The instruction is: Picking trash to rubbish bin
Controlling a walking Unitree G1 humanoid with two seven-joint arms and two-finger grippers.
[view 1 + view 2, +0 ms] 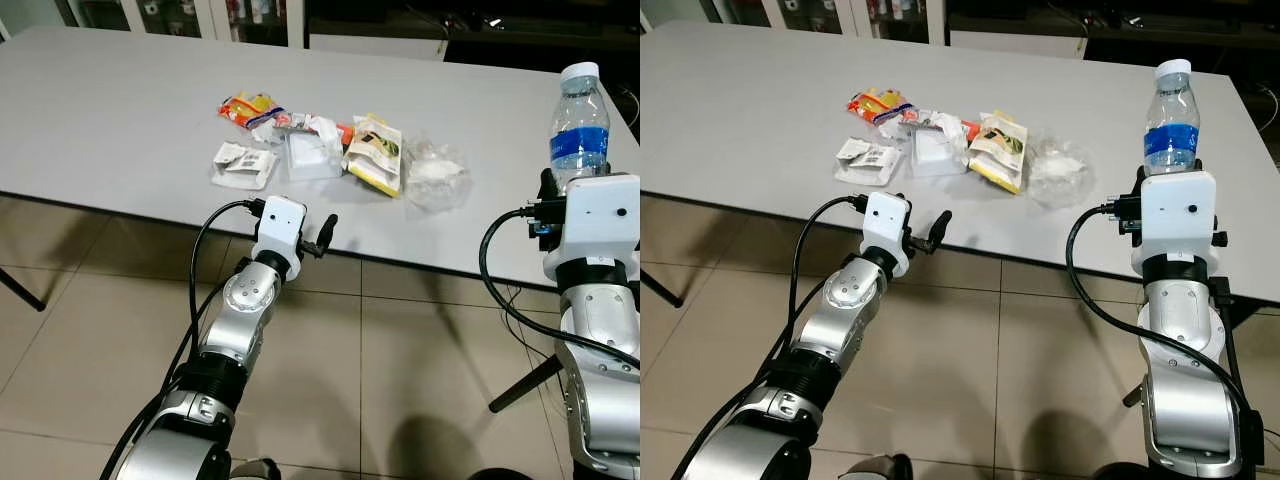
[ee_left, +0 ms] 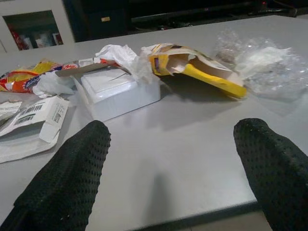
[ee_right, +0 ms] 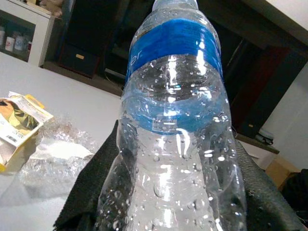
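Observation:
A pile of trash lies on the grey table (image 1: 120, 120): an orange snack wrapper (image 1: 248, 108), a torn white carton (image 1: 243, 165), a clear plastic box (image 1: 310, 155), a yellow packet (image 1: 375, 152) and a crumpled clear plastic bag (image 1: 437, 175). My left gripper (image 2: 168, 173) hovers open at the table's front edge, just short of the plastic box (image 2: 118, 94), with nothing between its fingers. At the table's right end my right gripper (image 3: 178, 192) is shut on an upright clear water bottle (image 1: 579, 125) with a blue label and white cap.
The tiled floor (image 1: 380, 350) lies below the table's front edge. A dark table leg (image 1: 525, 385) slants down at the right, another at the far left. Cabinets and dark furniture stand behind the table.

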